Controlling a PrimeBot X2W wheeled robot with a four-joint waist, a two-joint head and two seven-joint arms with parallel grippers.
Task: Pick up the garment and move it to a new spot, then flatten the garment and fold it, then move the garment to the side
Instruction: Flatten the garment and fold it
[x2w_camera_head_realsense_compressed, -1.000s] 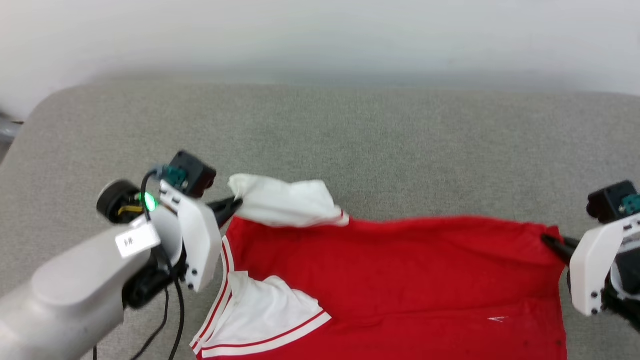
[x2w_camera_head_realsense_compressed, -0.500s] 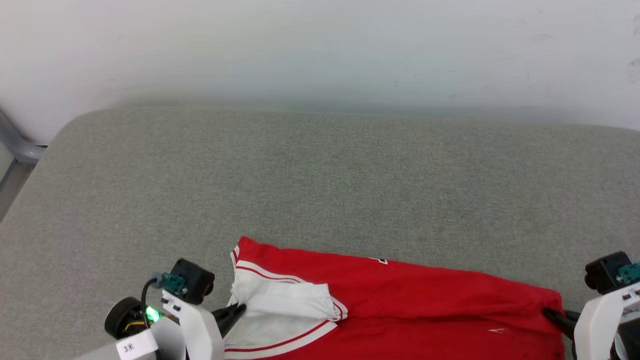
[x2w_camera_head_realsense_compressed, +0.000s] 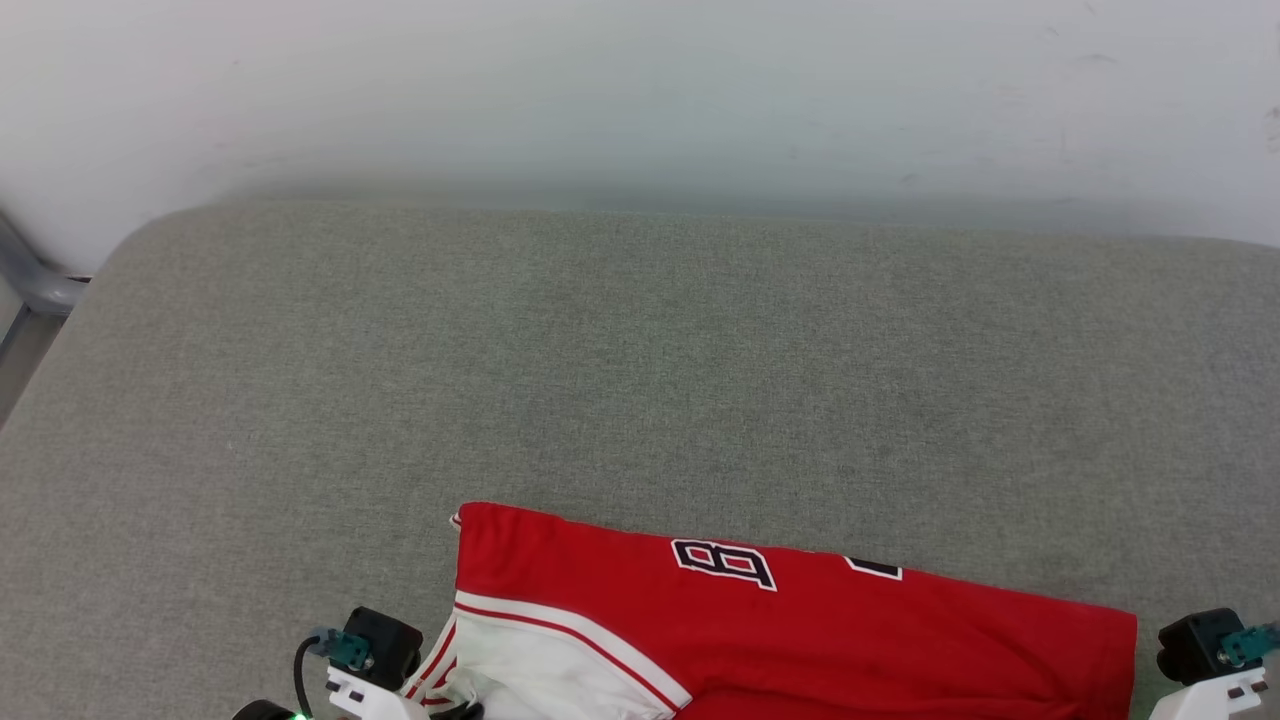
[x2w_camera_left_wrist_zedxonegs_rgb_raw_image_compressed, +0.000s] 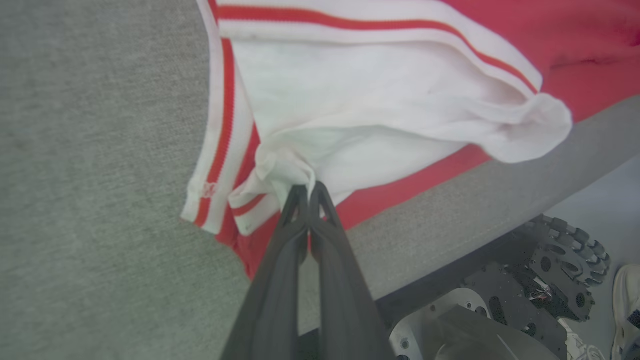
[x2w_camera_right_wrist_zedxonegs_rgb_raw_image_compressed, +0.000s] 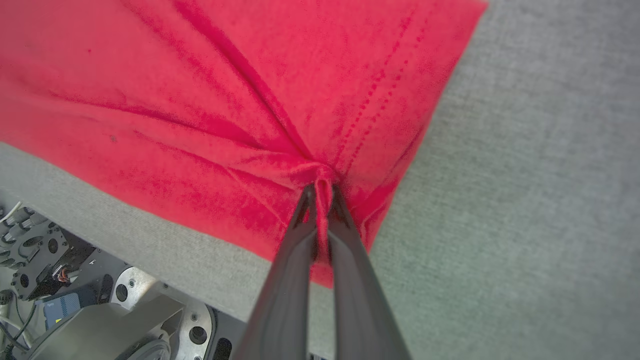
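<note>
The garment (x2w_camera_head_realsense_compressed: 800, 620), a red jersey T-shirt with white sleeves and black lettering, lies folded along the near edge of the grey cushion (x2w_camera_head_realsense_compressed: 640, 380). In the left wrist view my left gripper (x2w_camera_left_wrist_zedxonegs_rgb_raw_image_compressed: 306, 189) is shut on a bunch of the white sleeve (x2w_camera_left_wrist_zedxonegs_rgb_raw_image_compressed: 350, 100) beside the striped trim. My right gripper (x2w_camera_right_wrist_zedxonegs_rgb_raw_image_compressed: 320, 187) pinches a gathered fold of the red fabric (x2w_camera_right_wrist_zedxonegs_rgb_raw_image_compressed: 200, 75) near its hem corner. In the head view, the tops of both wrists show at the bottom corners, left (x2w_camera_head_realsense_compressed: 375, 650) and right (x2w_camera_head_realsense_compressed: 1205, 650).
The grey cushion stretches wide and flat behind the garment up to a white wall (x2w_camera_head_realsense_compressed: 640, 90). A metal leg (x2w_camera_head_realsense_compressed: 30, 285) stands at the far left. Below the cushion's near edge the wrist views show my wheeled base (x2w_camera_left_wrist_zedxonegs_rgb_raw_image_compressed: 500, 320) and a person's shoe (x2w_camera_left_wrist_zedxonegs_rgb_raw_image_compressed: 627, 310).
Both grippers have pulled the garment toward the near edge, doubling it over so the black lettering now faces up. The head camera has tilted, so the cushion sits differently in view.
</note>
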